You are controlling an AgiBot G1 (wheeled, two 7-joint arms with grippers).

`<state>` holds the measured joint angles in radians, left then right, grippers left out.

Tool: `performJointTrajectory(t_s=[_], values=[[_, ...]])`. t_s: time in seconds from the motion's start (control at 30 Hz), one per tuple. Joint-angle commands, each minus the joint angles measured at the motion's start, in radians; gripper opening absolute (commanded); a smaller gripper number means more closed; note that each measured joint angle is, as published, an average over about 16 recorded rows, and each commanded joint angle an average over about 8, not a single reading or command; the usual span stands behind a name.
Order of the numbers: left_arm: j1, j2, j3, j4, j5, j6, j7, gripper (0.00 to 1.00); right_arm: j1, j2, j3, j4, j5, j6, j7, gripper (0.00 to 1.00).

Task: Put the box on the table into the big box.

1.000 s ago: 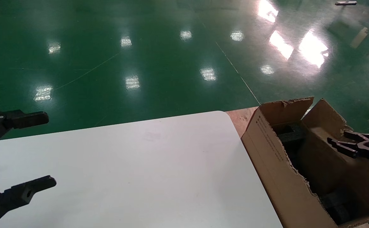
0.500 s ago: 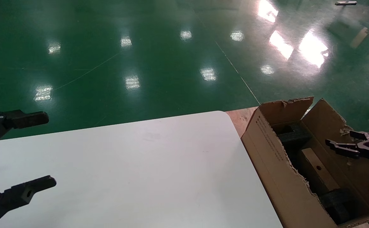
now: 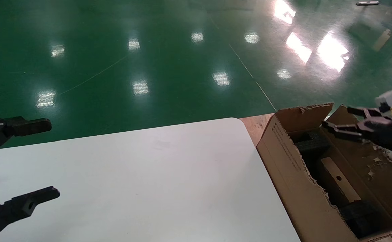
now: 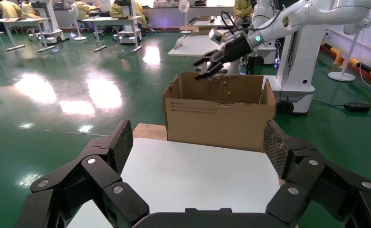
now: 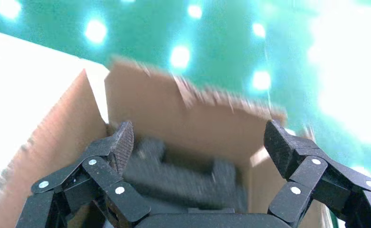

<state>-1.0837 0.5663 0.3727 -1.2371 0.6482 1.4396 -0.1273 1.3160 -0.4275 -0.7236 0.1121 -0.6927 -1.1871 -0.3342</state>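
Note:
The small brown box [image 3: 338, 183], with a round hole in its top face, lies inside the big torn carton [image 3: 295, 178] between black foam pieces [image 3: 312, 142]. My right gripper [image 3: 338, 119] is open and empty, raised above the carton's far end. In the right wrist view it [image 5: 198, 137] looks down at the foam [image 5: 183, 175] and the carton wall [image 5: 174, 111]. My left gripper [image 3: 49, 159] is open and empty at the white table's [image 3: 155, 181] left edge. The left wrist view shows it [image 4: 198, 142] facing the carton [image 4: 219, 116].
The carton stands on a wooden surface [image 3: 256, 126] beside the table's right edge. Shiny green floor [image 3: 149, 60] lies beyond. The left wrist view shows the robot's white base [image 4: 295, 71] behind the carton, and other tables and people far off.
My right gripper has risen out of the carton and moved toward its far end, empty. The small box came into view lying inside the carton. The left arm has not moved.

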Motion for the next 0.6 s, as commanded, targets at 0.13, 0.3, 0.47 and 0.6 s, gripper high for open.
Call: performJointTrajectory(t_s=[0.13,0.3,0.47,0.6], values=[[0.000,0.000,0.000,0.000,0.000,0.000,0.000,1.00,0.040,0.001,0.007,0.083,0.006,-0.022,-0.015,1.00],[0.000,0.000,0.000,0.000,0.000,0.000,0.000,1.00,0.070,-0.005,0.016,0.153,0.015,-0.013,-0.032,1.00],[0.000,0.000,0.000,0.000,0.000,0.000,0.000,1.00,0.074,-0.007,0.018,0.162,0.017,-0.009,-0.033,1.00],[0.000,0.000,0.000,0.000,0.000,0.000,0.000,1.00,0.068,-0.006,0.016,0.149,0.015,-0.009,-0.031,1.00]])
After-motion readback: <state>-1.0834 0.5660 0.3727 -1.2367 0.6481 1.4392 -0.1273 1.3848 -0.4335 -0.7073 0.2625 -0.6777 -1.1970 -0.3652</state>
